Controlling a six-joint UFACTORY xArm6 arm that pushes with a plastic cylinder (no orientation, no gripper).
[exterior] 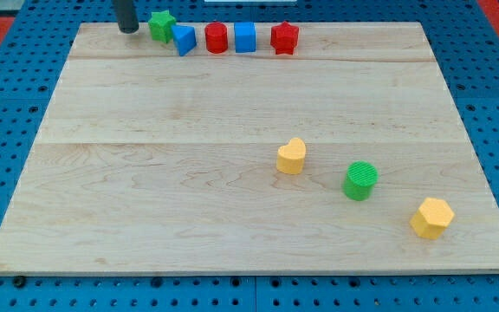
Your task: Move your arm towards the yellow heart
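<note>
Here, nearest you at the view's bottom right, a yellow hexagonal block [431,217] sits on the pale wooden board [171,199], close to its right edge. Just up and to the view's left of it stands a green ribbed cylinder [360,180], and further left again, near the middle of the board, rests the yellow heart [291,157], upright and apart from every other block; these three form a loose diagonal rising toward the view's left. A wide stretch of wood separates them from the far edge, where you see a row of five blocks along the view's top: a red star-like block [284,38] at the right end, then a blue cube [245,38], a red cylinder-like block [217,38], a blue triangular wedge [184,40] and a green star-like block [162,26], the last two touching or nearly so. Your rod comes down from the top edge at the far left of that row, and my tip [128,30] rests at the board's far edge, just to the view's left of the green star-like block and well apart from the yellow heart, which lies diagonally down and to the view's right. The arm carries no pincer, only the dark rod, which holds nothing. Around the board lies a blue perforated table [7,104].
</note>
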